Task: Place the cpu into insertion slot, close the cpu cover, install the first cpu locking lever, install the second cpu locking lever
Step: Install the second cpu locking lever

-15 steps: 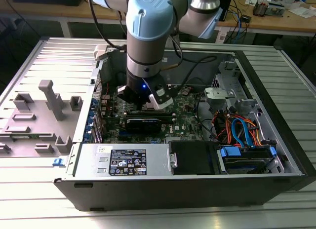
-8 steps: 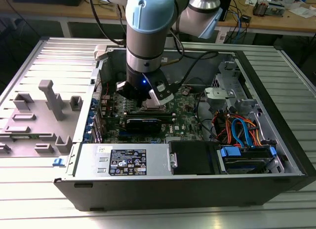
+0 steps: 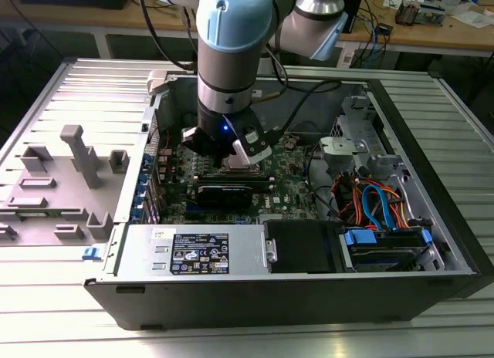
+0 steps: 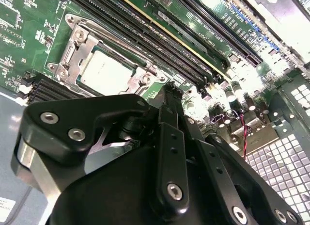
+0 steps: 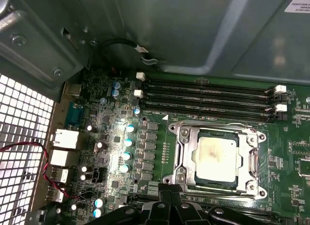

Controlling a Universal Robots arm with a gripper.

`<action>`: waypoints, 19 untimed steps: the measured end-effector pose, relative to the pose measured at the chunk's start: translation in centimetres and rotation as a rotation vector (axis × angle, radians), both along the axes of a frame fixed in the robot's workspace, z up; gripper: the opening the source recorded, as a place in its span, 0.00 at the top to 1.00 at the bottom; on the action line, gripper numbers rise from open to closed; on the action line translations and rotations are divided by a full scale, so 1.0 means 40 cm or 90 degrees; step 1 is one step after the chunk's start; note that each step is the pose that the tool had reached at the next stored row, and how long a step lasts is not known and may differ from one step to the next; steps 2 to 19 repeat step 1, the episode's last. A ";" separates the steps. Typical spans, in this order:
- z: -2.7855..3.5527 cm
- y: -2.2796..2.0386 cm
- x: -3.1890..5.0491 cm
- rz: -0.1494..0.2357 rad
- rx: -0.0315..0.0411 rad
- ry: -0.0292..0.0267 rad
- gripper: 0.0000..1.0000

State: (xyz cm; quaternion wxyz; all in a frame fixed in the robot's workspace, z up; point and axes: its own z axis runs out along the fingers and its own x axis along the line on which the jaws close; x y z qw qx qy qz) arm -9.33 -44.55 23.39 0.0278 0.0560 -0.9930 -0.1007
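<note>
My tool (image 3: 231,146) hangs inside the open computer case (image 3: 432,180), low over the motherboard (image 5: 160,152). Its black linkage sits in the foreground of both wrist views; it is clenched shut, and nothing shows in its grasp.

Task status: the cpu (image 5: 215,157) lies seated in the insertion slot (image 5: 193,182), silver top up, square in its frame. The cpu cover (image 5: 186,137) lies flat around the chip, which shows through its window, so I judge placement and cover closing done. I cannot confirm either locking lever as latched; a wire lever runs along the socket's edge in the second wrist view, state unclear. Lever work is therefore judged outstanding.

Surroundings: long black memory slots (image 5: 208,96) run just beside the socket, on the side toward the case wall. In the exterior view, a black card (image 3: 224,192) stands at 6 o'clock from the tool, and cable bundles (image 3: 378,204) lie at 3 o'clock, well apart. The case walls hem my approach; nothing rests on the socket itself.
</note>
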 end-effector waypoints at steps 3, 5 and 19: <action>0.000 0.000 0.000 0.000 0.0000 0.0000 0.89; 0.000 0.000 0.000 0.000 0.0000 0.0000 0.89; 0.000 0.000 0.000 0.000 0.0000 0.0000 0.89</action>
